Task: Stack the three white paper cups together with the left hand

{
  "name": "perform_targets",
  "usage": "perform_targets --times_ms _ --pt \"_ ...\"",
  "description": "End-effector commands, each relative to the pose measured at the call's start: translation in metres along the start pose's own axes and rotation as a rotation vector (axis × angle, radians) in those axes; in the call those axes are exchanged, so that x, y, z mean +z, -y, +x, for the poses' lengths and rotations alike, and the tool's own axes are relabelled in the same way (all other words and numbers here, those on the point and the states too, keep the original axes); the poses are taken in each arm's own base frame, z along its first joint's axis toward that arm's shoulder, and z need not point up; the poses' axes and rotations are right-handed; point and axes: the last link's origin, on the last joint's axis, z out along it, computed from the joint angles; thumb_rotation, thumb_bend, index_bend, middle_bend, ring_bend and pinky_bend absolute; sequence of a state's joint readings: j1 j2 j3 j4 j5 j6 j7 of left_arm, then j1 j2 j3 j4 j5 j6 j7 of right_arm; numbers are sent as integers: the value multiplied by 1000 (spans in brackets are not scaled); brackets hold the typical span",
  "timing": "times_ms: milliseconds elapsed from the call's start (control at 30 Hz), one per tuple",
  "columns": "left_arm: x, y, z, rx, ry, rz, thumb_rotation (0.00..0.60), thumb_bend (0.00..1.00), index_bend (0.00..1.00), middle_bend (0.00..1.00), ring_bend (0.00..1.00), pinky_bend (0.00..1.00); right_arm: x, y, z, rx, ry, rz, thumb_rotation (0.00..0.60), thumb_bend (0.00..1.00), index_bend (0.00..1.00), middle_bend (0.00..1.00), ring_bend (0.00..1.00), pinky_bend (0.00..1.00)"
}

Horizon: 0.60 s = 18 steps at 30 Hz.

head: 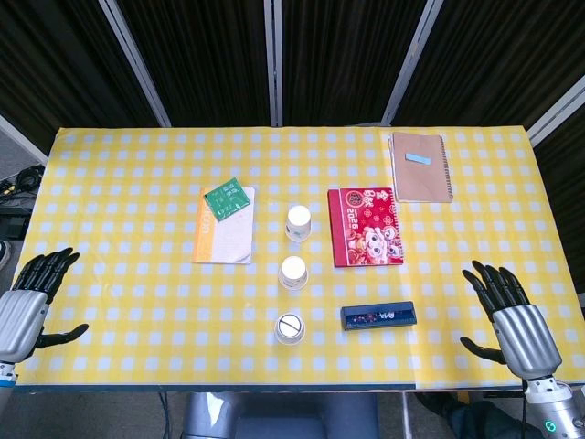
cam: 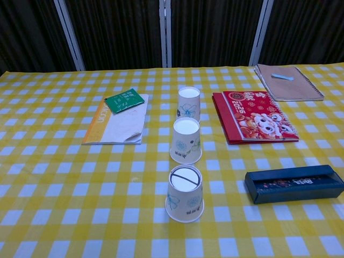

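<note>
**Three Cups in a Row, Both Hands Empty at the Table Edge**

Nearest the camera, two black-fingered, silver-backed robot hands rest at the front corners of a yellow-and-white checked tablecloth [head: 137, 183]. The left hand [head: 35, 297] sits at the near left edge, fingers spread and holding nothing; the right hand [head: 505, 311] mirrors it at the near right edge, fingers likewise apart and empty. Neither hand appears in the chest view.

Between them, down the middle of the table, three white paper cups stand upside down in a line running away from the robot, each apart from the next. The nearest cup [cam: 185, 193] shows a dark line across its upturned base and a faint floral print on its side. Just right of it lies a dark blue rectangular box [cam: 294, 183], set crosswise. The middle cup [cam: 186, 140] stands just beyond the first, and the farthest cup [cam: 188, 103] beyond that.

Left of the far two cups lies a white booklet with an orange spine [cam: 119, 122], a small green card [cam: 124, 100] resting on its far corner. Right of the cups sits a red book with a cartoon cover [cam: 253, 116]. Farthest back, toward the right corner, lies a brown spiral-bound notebook [cam: 287, 81] with a small pale blue strip [cam: 282, 77] on top.
</note>
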State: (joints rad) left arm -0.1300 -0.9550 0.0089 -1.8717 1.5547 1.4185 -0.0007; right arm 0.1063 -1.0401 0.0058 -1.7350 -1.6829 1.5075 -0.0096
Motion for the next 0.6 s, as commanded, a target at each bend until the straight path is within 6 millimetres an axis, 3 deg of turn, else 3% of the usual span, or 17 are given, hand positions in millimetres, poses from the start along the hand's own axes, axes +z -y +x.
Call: perform_targets --times_ms 33,267,367,533,600 --pt "0 -1 -1 1 3 -3 600 0 0 0 0 0 0 0 0 0 -1 -1 600 0 46 0 0 0" --pt "4 -1 -5 11 16 -8 600 0 0 0 0 0 0 -1 1 1 -5 -4 600 0 46 0 0 0" --pt "21 -7 -9 -1 16 -33 600 0 0 0 0 0 0 0 3 12 -9 3 600 0 46 0 0 0" --pt "87 -34 -8 4 19 -139 600 0 0 0 0 0 2 0 7 5 -27 4 600 0 46 0 0 0" --pt "123 -54 -5 52 24 -207 600 0 0 0 0 0 2 0 8 0 -33 1 600 0 46 0 0 0"
